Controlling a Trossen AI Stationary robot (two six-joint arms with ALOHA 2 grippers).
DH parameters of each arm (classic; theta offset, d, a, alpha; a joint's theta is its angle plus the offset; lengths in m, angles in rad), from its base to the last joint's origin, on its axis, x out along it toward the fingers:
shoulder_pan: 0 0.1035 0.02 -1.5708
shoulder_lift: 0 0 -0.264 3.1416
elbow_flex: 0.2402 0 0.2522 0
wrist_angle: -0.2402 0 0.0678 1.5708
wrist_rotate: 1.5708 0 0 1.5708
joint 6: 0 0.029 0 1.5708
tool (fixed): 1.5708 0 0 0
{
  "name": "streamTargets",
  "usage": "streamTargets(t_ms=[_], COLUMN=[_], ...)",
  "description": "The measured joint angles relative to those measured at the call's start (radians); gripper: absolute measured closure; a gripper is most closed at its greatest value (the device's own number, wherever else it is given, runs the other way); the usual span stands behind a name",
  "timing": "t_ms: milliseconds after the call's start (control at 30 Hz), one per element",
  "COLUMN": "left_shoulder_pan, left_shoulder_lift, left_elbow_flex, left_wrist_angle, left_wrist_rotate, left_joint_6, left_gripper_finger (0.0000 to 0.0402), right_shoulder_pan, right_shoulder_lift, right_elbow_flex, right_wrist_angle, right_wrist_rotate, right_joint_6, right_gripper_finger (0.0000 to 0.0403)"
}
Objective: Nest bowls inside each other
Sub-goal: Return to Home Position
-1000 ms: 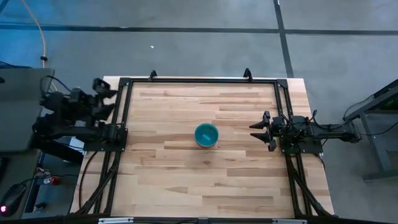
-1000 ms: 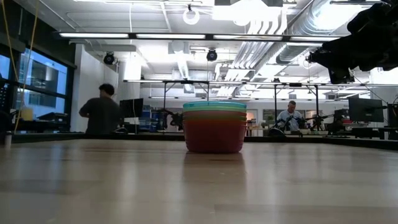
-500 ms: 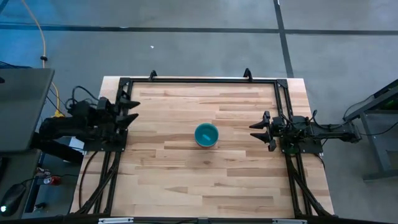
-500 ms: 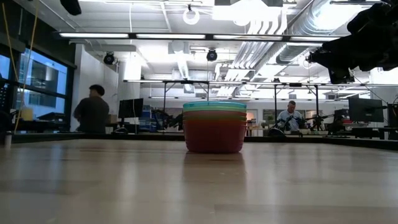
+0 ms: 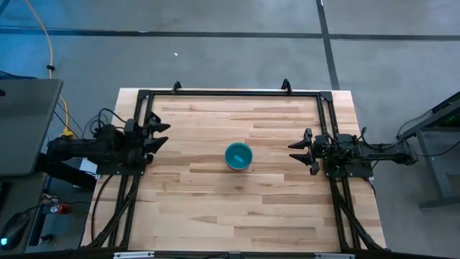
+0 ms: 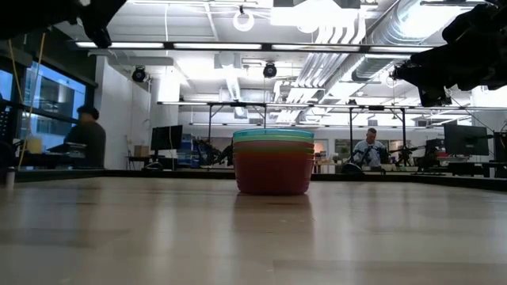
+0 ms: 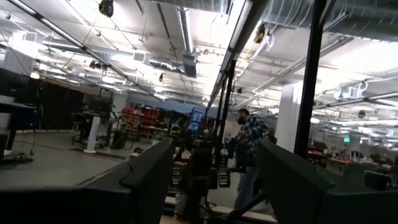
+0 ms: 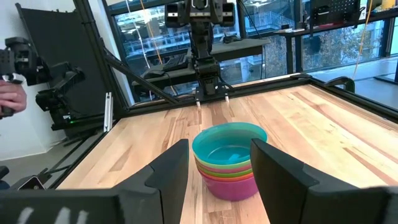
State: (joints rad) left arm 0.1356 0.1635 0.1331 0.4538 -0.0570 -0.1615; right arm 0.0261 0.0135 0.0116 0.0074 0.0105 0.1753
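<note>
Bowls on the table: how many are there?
5 rims show, all nested in one stack at the table's middle, blue bowl on top; more may be hidden inside.

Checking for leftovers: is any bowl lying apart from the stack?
No, the high view shows only the one stack on the table.

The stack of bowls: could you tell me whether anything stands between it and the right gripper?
Nothing visible does. In the high view only bare table lies between the right gripper and the stack of bowls; the right wrist view shows it straight ahead past the open jaws. The left gripper sits at the table's left edge.
</note>
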Motion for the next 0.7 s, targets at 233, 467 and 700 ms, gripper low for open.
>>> streamTargets(t_ms=[233, 467, 700], left_shoulder_pan=[0.000, 0.000, 0.000], left_shoulder_lift=[0.000, 0.000, 0.000], left_elbow_flex=[-0.115, -0.120, -0.121], left_wrist_angle=[0.231, 0.261, 0.355], left_wrist_rotate=[-0.001, -0.030, 0.006], left_joint_6=[-0.011, 0.035, 0.091], left_gripper_finger=[0.0181, 0.0181, 0.0181], right_shoulder_pan=[0.000, 0.000, 0.000], right_shoulder_lift=[0.000, 0.000, 0.000], right_elbow_flex=[0.000, 0.000, 0.000], right_wrist_angle=[0.000, 0.000, 0.000], right_wrist_rotate=[0.000, 0.000, 0.000], right_joint_6=[0.000, 0.000, 0.000], right_gripper_finger=[0.0238, 0.0238, 0.0238])
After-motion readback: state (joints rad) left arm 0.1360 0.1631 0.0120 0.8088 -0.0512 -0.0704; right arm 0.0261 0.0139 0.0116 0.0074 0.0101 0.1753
